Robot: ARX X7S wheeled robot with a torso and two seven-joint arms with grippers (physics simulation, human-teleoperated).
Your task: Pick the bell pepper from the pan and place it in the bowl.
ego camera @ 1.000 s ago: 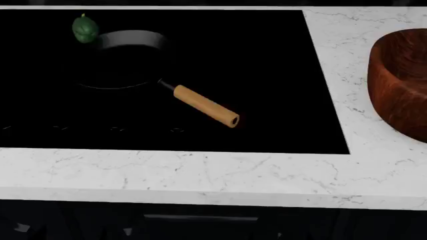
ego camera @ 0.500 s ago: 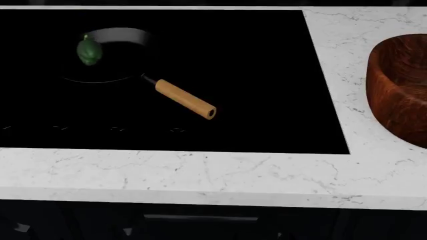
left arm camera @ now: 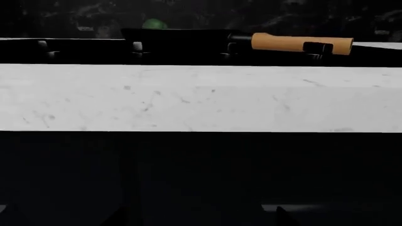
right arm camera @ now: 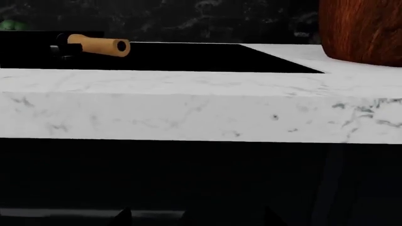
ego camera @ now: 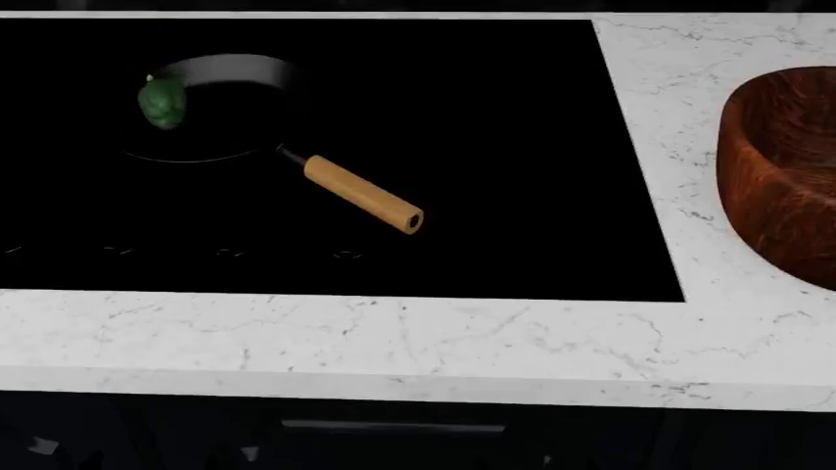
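small dark-green bell pepper (ego camera: 162, 102) has shifted slightly left at the rim of the round black frying pan (ego camera: 209, 108) | jaws: neither arm visible, can't tell | reach: left arm, top-down, clear the rim | target: reddish-brown wooden bowl (ego camera: 784, 176)

The black cooktop (ego camera: 496, 147) is bare between the pan (ego camera: 215, 108) near its far left corner and its right edge. The pan's wooden handle (ego camera: 363, 195) projects diagonally toward the front edge, well short of it. The bell pepper (ego camera: 162, 102) sits at the pan's left rim, with open air above it. The white marble countertop (ego camera: 392, 343) runs unobstructed along the whole front edge. The wooden bowl (ego camera: 784, 166) stands at the countertop's right edge, just beside the cooktop's right edge, its tall wall rising above the surface; its mouth is uncovered.
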